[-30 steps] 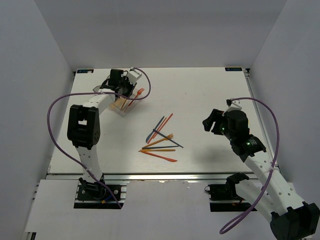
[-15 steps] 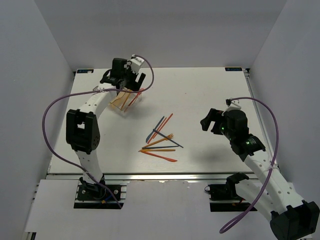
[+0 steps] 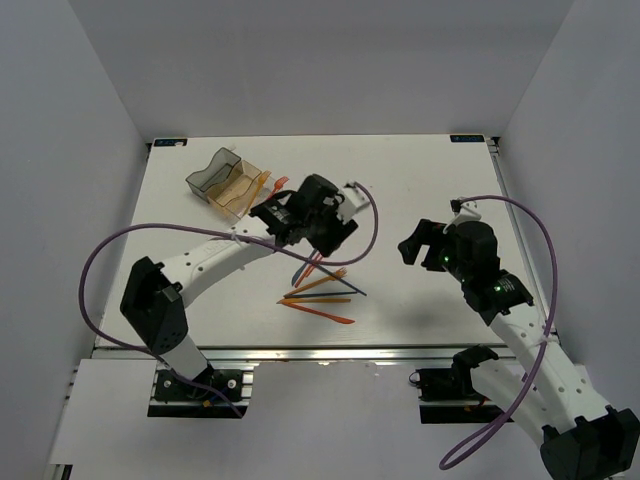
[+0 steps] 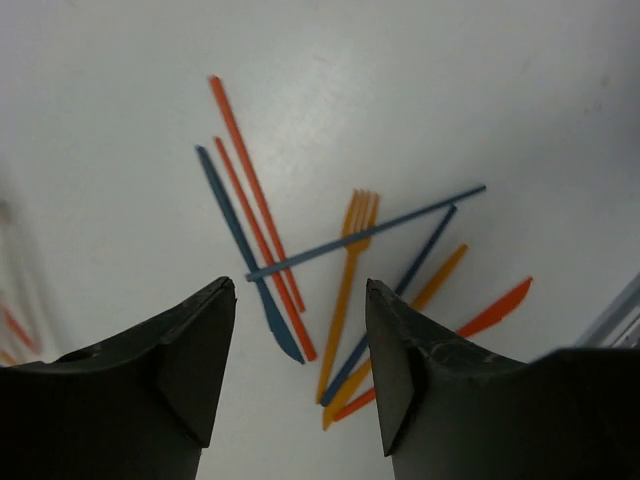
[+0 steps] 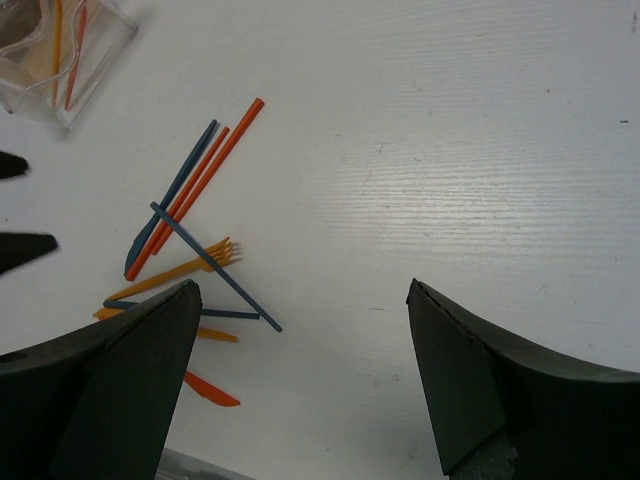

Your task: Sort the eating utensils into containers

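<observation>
Nearest the arms, the utensils [image 3: 322,290] lie in a loose, crossed pile, so this bunch isn't sorted yet. The left gripper [image 4: 300,295] hangs right over the pile's far end, fingers [image 4: 190,350] spread wide with nothing between them. The right gripper [image 5: 302,290] hovers off to the side, also wide open and empty. Best bet is probably the thin blue piece [image 4: 370,228], since it lies on top of the others. Line the fingers across its shaft, drop straight down, and pinch just that one. Far left, the bins [image 3: 205,180] hold a few orange pieces.
</observation>
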